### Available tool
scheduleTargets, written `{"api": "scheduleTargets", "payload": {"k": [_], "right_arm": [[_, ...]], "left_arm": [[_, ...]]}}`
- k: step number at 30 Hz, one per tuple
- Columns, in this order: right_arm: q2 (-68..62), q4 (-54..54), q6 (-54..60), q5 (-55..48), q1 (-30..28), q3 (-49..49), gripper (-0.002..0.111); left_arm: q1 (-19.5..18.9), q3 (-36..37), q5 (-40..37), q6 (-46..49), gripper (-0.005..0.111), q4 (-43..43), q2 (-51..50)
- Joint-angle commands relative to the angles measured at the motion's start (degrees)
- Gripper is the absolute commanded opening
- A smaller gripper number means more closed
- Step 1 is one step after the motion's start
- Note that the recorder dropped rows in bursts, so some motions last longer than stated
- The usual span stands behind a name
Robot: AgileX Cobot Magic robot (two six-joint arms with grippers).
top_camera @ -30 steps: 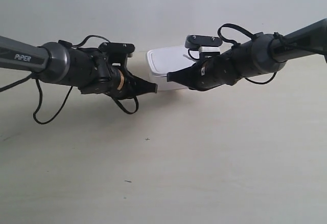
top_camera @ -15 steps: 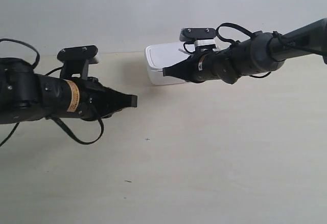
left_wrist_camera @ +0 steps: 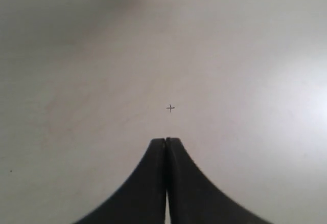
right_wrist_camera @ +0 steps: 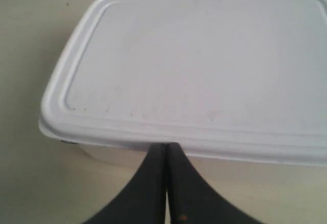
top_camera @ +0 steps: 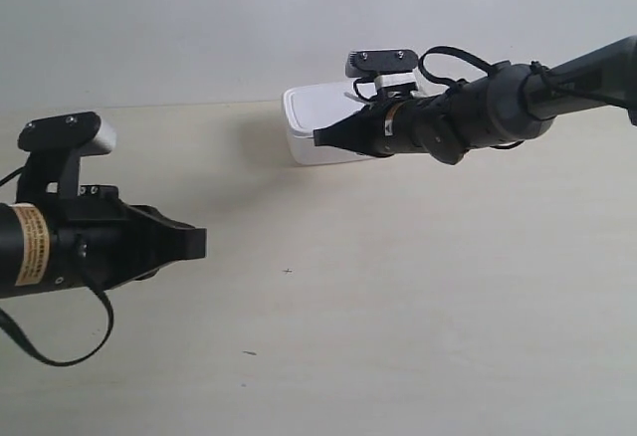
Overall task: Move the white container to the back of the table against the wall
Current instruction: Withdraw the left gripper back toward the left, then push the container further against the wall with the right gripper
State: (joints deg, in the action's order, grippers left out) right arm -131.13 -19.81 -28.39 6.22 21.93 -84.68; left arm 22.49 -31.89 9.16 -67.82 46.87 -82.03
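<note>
Sitting near the plain pale wall [top_camera: 199,18], the small white rectangular plastic container [top_camera: 311,115] rests lidded on the pale cream wood-look table [top_camera: 418,336]. My right gripper [right_wrist_camera: 166,145], jaws pressed together, points at its side; contact unclear. My left gripper [left_wrist_camera: 166,141], likewise closed, hangs well apart over the table.

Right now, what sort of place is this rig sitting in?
Probably a robot test bench in a lab rather than a home or kitchen: a wide pale table set against a plain unmarked wall, two cabled black arms reaching over it, and one white container as the prop.
</note>
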Motion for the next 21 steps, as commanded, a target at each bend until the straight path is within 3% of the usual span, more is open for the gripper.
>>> {"api": "scheduleTargets", "payload": {"k": [1, 14, 21], "right_arm": [[-1.1, -0.6, -0.1, -0.1, 0.0, -0.4, 0.0], [-2.7, -1.7, -0.1, 4.1, 1.7, -0.6, 0.0], [-4.8, -1.7, -0.1, -0.2, 1.7, -4.3, 0.0]], "left_arm": [[0.2, 3.3, 0.3, -0.3, 0.0, -0.7, 5.0], [0.2, 10.6, -1.6, -0.2, 0.0, -0.6, 16.0], [0.2, 13.8, -1.6, -0.3, 0.0, -0.8, 20.9]]}}
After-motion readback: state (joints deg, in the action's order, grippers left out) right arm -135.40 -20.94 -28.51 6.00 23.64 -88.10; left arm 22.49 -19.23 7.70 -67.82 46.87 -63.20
